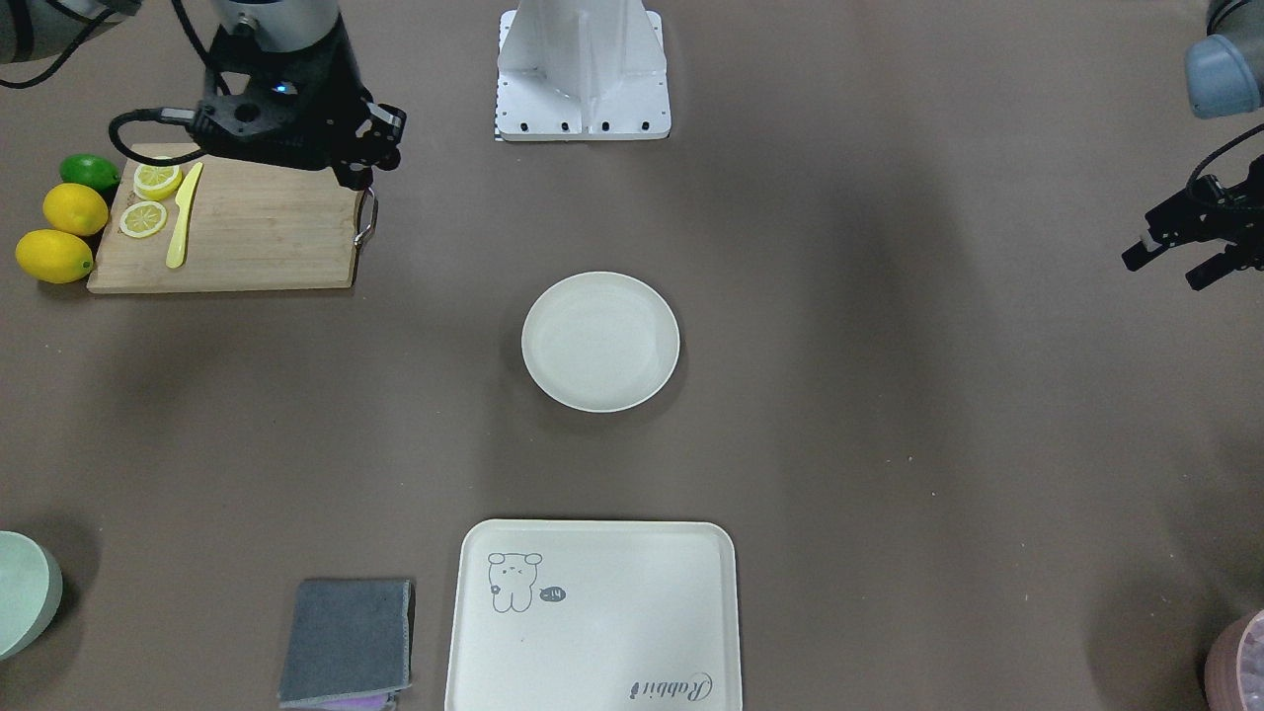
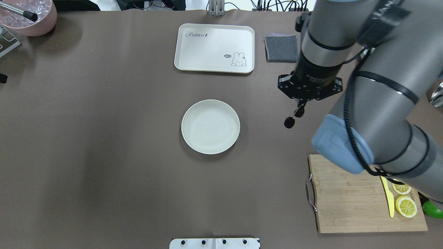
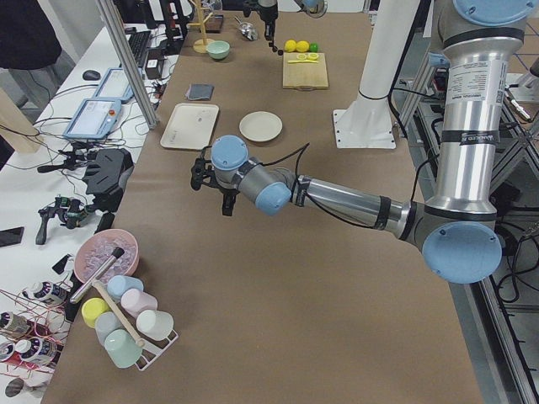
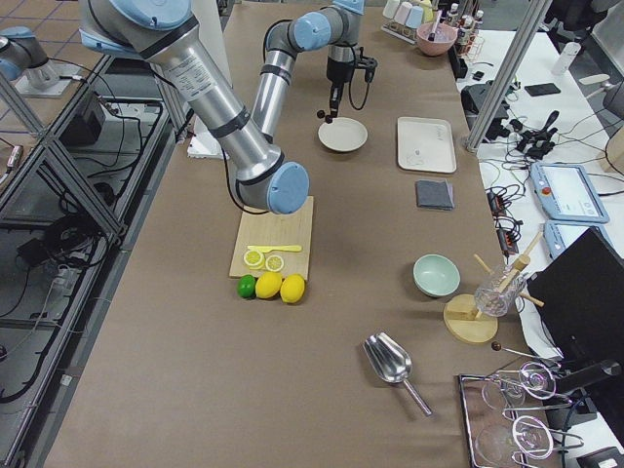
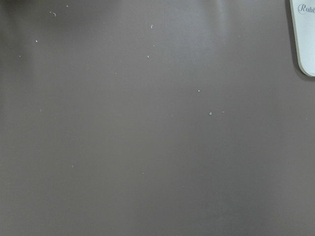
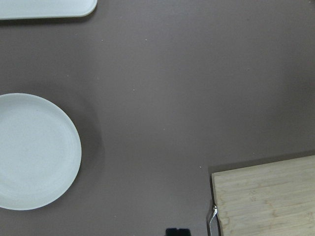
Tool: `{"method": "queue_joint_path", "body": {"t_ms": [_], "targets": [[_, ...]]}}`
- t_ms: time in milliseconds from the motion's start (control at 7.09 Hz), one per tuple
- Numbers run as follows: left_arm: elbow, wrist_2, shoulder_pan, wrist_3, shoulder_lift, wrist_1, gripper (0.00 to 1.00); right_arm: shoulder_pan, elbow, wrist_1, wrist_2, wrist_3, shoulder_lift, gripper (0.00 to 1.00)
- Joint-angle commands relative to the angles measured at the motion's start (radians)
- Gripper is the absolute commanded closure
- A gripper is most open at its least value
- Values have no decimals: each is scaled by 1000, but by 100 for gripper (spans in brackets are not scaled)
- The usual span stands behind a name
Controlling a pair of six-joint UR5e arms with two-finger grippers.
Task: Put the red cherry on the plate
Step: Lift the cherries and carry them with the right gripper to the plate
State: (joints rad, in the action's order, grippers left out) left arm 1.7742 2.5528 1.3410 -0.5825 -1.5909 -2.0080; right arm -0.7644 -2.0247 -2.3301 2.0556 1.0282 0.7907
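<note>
The red cherry (image 2: 289,122), a dark pair on a short stem, hangs from my right gripper (image 2: 300,103), which is shut on the stem above the bare table. It hangs to the right of the round cream plate (image 2: 210,126), about a plate's width from its rim. In the front-facing view the right gripper (image 1: 360,176) sits over the near corner of the cutting board, and the cherry does not show clearly there. The plate (image 1: 600,341) holds nothing. My left gripper (image 1: 1170,269) hovers open far off at the table's side, with nothing between its fingers.
A wooden cutting board (image 2: 349,204) carries lemon slices (image 2: 405,206) and a yellow knife (image 2: 389,199). Whole lemons (image 1: 57,255) and a lime (image 1: 89,172) lie beside it. A rabbit tray (image 2: 214,47), a grey cloth (image 2: 281,48), a mint bowl (image 1: 22,592) and a pink bowl (image 2: 29,17) stand along the far side.
</note>
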Motion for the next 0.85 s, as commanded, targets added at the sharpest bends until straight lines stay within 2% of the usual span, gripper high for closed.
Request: {"method": "queue_joint_path", "body": {"t_ms": [0,141,282,423,564,705], "targets": [[-1,0,1,0,2,0,2,77,169,207,-46,127,-50,100],[-2,0,1,0,2,0,2,111,241,315,-60,182,-57,100],[-1,0,1,-2,2,0,2,144,320,337,-113,229,-111,100],[4,-25,1,-31,-3,0,2,163,437,407,-121,272,-164,100],[11,-99,0,-39,-3,-1,2,192,478,473,-140,317,-162,100],[5,-97,0,-40,-7,0,2,220,518,523,-196,334,-168,100]]}}
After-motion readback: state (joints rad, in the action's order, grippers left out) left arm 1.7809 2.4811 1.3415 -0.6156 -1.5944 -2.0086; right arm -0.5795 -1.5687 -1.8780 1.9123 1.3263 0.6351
